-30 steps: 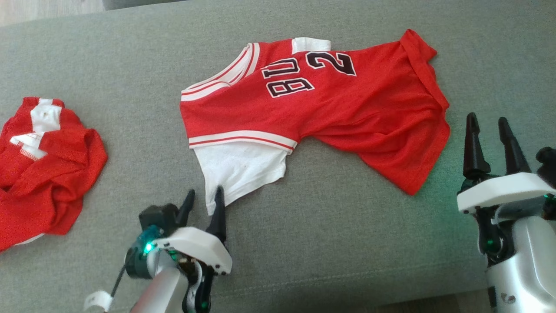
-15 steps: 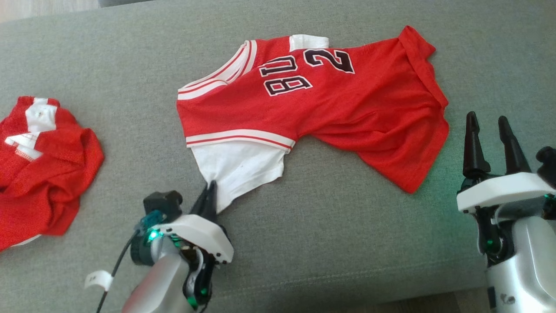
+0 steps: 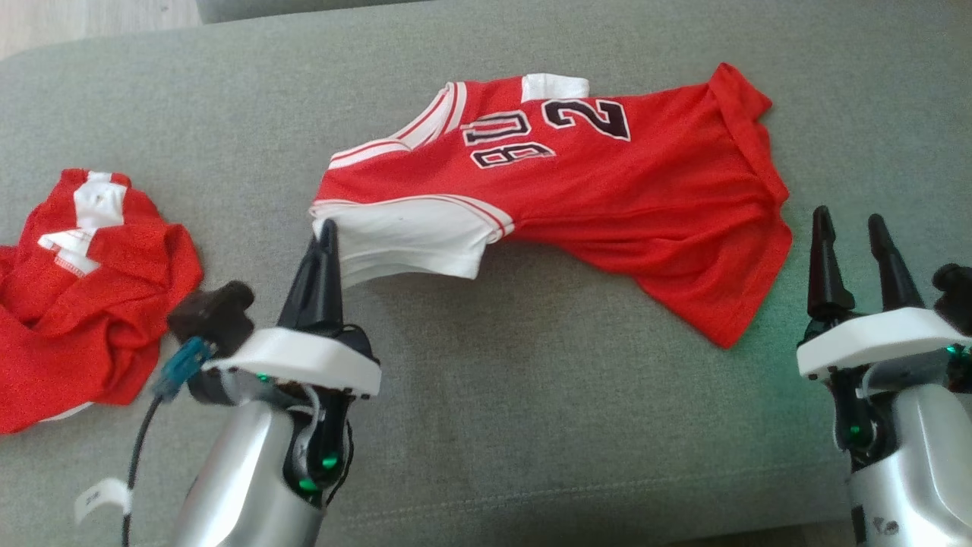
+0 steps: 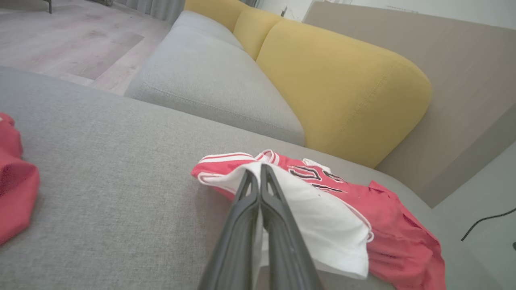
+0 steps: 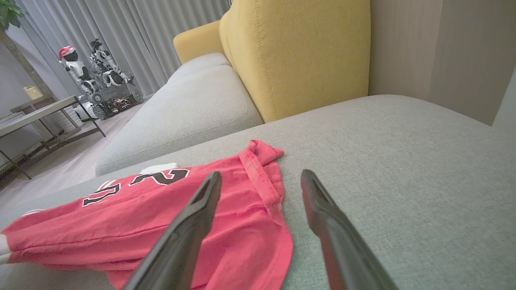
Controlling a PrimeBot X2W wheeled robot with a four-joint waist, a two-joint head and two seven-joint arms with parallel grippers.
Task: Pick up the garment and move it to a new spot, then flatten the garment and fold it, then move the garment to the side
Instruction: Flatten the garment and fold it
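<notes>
The red jersey lies spread across the upper middle of the head view on the grey sofa cushion, its number facing up and its hem toward the right of the frame. The left gripper, in the lower left of centre, has its two dark fingers pressed together on the edge of the white sleeve. In the left wrist view that white cloth is caught between the fingers and drapes away on both sides, so the sleeve is held up off the cushion while the body of the jersey rests flat. The right gripper hovers at the lower right with its fingers spread and nothing between them, just beside the jersey's lower hem corner but not touching it. A second crumpled red garment sits well apart at the far left. The step in hand looks like the pick-up, taken by one sleeve. The next move probably calls for the right gripper to close on the hem near it, so the jersey travels held at two points rather than bunching. If lifted by the sleeve alone, the thin fabric would likely drag and fold on itself.
</notes>
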